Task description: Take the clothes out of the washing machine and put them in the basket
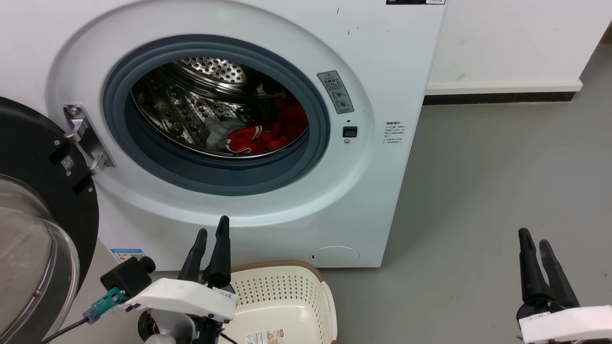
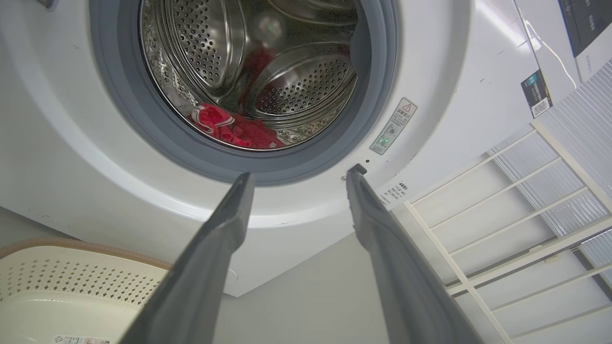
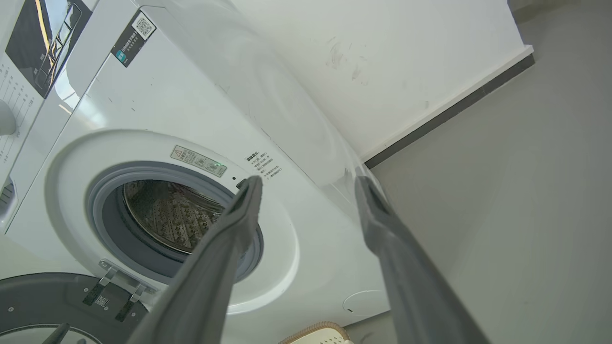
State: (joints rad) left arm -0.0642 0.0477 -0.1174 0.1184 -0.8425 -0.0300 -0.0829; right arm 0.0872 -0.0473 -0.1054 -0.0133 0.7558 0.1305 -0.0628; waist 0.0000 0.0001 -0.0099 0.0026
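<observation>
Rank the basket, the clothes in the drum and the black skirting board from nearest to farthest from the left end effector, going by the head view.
From the left end effector:
1. Basket, low down, just to its right.
2. Clothes, up ahead inside the washing machine drum.
3. Skirting board, far right along the wall, beyond the machine.

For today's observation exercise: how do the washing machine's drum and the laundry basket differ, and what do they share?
The drum is shiny steel; the basket is cream plastic with a brown rim. The drum holds the red and white clothes; the basket's visible part holds none. The drum opens to the front, the basket upward. Both are perforated.
</observation>
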